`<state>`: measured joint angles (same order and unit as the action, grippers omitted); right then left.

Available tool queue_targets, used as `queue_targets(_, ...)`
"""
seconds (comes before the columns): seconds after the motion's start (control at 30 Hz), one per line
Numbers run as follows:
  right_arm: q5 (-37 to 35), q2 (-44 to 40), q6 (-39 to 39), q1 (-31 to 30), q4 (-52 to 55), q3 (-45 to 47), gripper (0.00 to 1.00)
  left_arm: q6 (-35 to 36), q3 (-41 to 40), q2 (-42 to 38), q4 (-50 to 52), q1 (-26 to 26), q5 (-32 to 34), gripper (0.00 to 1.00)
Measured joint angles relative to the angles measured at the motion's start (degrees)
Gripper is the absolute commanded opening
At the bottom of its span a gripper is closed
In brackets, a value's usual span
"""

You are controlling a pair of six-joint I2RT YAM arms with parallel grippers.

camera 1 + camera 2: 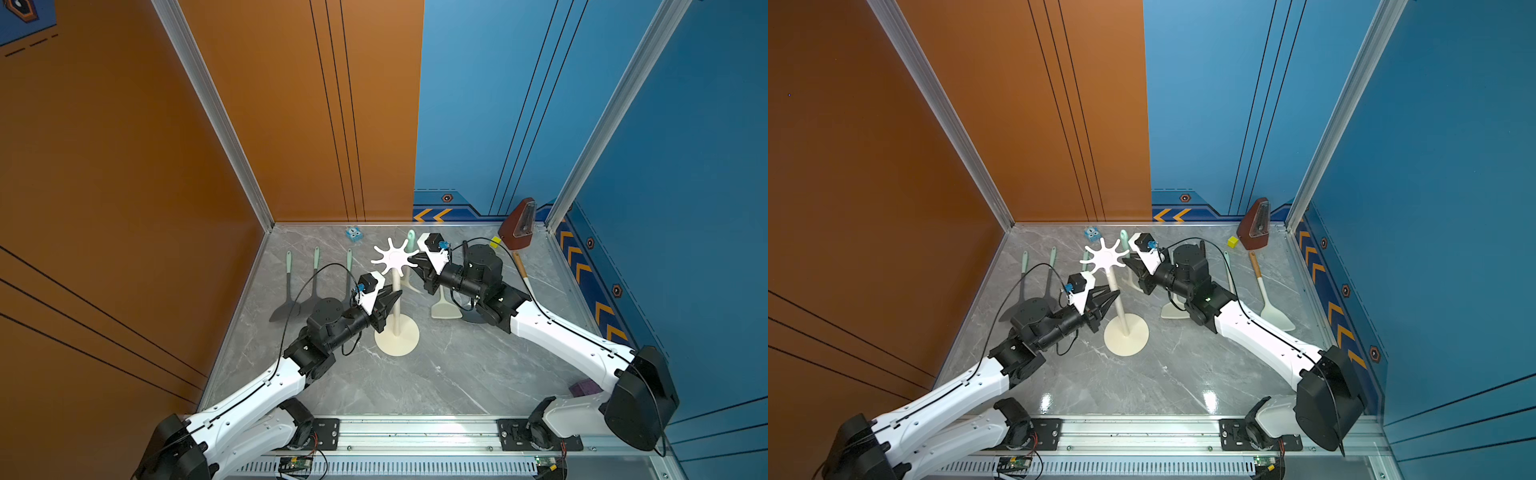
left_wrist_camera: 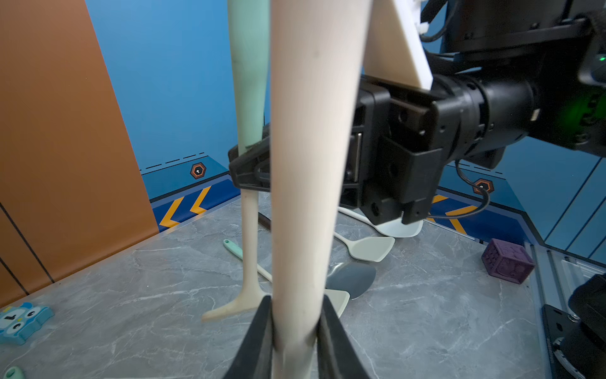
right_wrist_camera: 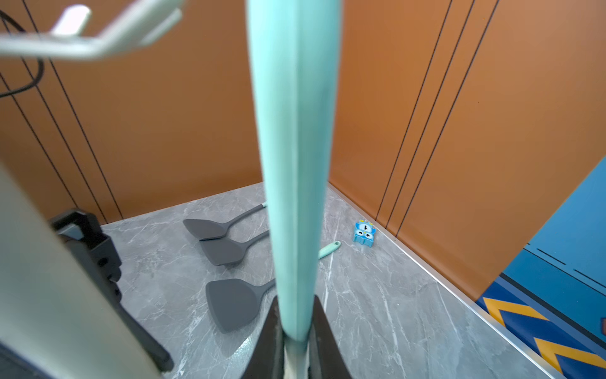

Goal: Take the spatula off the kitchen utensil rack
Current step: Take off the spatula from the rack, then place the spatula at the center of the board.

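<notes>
The cream-white kitchen utensil rack (image 1: 397, 334) (image 1: 1126, 334) stands mid-table, its star-shaped top (image 1: 392, 257) up on a thin pole (image 2: 311, 164). My left gripper (image 1: 397, 293) (image 2: 295, 300) is shut on that pole about halfway up. A spatula (image 1: 410, 240) (image 3: 295, 164) with a mint handle and cream blade is held upright on the far side of the rack. My right gripper (image 1: 413, 264) (image 3: 296, 298) is shut on its handle. In the left wrist view the spatula (image 2: 249, 98) is just behind the pole, with the right gripper's fingers (image 2: 246, 167) round it.
Three grey spatulas (image 1: 313, 286) lie side by side left of the rack. A cream spatula (image 1: 444, 307) and a wooden-handled one (image 1: 1266, 299) lie to the right. A blue owl toy (image 1: 353, 235), a yellow cube (image 1: 494, 242), a brown metronome (image 1: 519, 224) and a purple cube (image 1: 584, 388) sit near the edges.
</notes>
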<state>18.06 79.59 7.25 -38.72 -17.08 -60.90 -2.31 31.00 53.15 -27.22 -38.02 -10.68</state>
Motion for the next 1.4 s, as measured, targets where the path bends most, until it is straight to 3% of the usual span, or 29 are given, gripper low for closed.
queue_targets(0.33,-10.82,1.70,-2.97,0.48,3.45,-3.02,0.00,0.00,-0.02,-0.35,0.42,0.00,0.20,0.20)
queue_targets(0.73,-25.92,17.00,-17.44,1.03,21.00,-25.24,0.00,-0.09,-0.68,-3.58,3.04,-0.07,0.20,0.19)
queue_targets(1.0,-33.42,27.45,-26.73,1.57,38.77,-40.52,0.00,0.00,-0.70,-5.20,5.14,-0.33,0.39,0.19)
queue_targets(1.4,-36.35,41.24,-34.93,1.01,53.64,-56.54,0.00,-0.02,-0.68,-8.39,9.33,-0.70,1.20,0.20)
